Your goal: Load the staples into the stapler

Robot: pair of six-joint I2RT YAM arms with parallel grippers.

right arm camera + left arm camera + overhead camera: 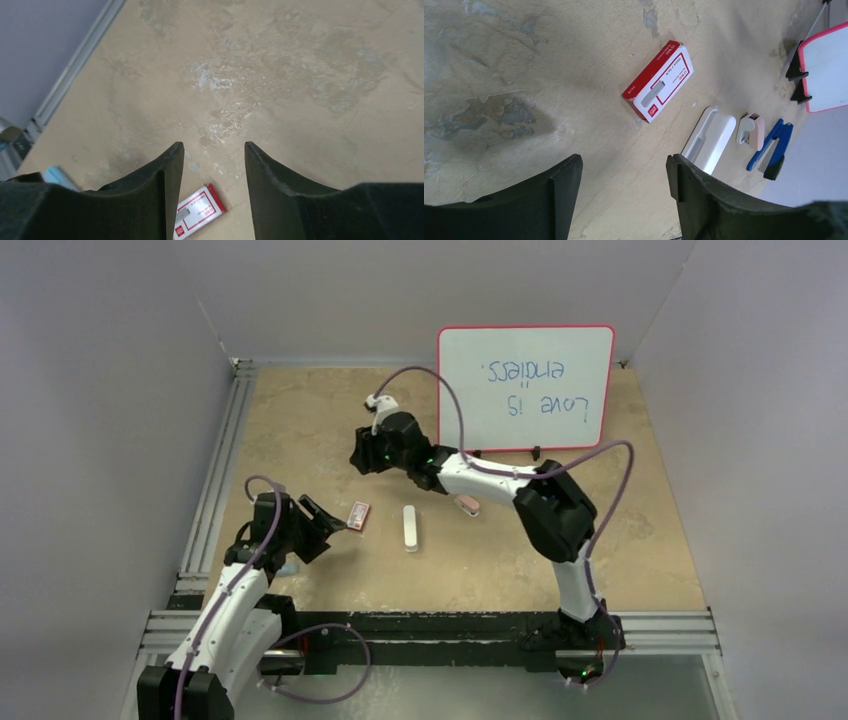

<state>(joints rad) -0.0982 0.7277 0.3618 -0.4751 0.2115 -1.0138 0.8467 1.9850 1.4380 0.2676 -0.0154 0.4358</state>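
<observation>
Lying beside pink piece (756,132), stapler (767,148) runs diagonally in left wrist view; left fingers (704,200), right fingers (280,200) spread, empty.

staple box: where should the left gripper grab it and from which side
Across its two long edges, coming from straight above. The staple box lies flat, label up, nothing touching it, and its narrow width looks to fit inside the open left gripper.

Soft, even light. A faint grey shadow lies on the surface (499,50) just ahead of the left end effector (624,165), whose edges blur.
</observation>
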